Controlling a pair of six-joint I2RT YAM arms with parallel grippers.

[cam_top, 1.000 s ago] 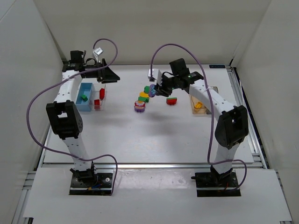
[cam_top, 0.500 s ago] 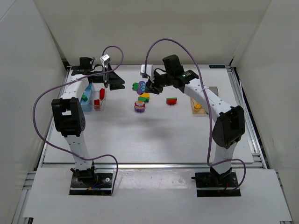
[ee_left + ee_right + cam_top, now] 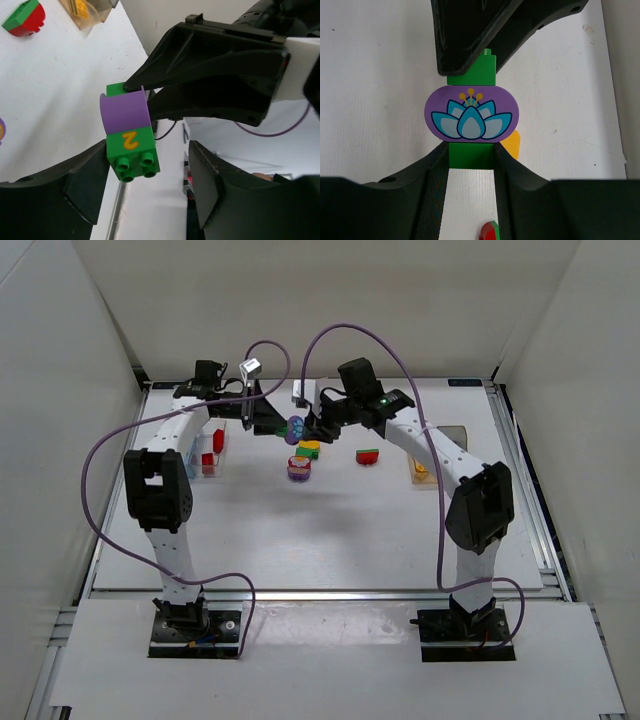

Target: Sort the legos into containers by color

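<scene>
A small stack of legos, green brick, purple lotus piece (image 3: 471,117), green brick marked "2" (image 3: 132,152), hangs above the table's far middle (image 3: 294,430). My right gripper (image 3: 471,156) is shut on its near green brick (image 3: 471,152), reaching in from the right (image 3: 307,427). My left gripper (image 3: 145,195) is open, its fingers on either side of the stack's other green end, coming from the left (image 3: 274,422). On the table lie a yellow-green stack (image 3: 308,449), a purple stack (image 3: 299,470) and a red-green piece (image 3: 368,455).
A clear bin (image 3: 219,436) holding red bricks stands at the far left, partly behind my left arm. An amber bin (image 3: 413,462) with a yellow brick and a dark grey bin (image 3: 455,431) stand at the far right. Purple cables arch over both arms.
My left arm swung right from the bins to the table's middle. My right gripper carried the stack left and up, and the two grippers now meet at it.
</scene>
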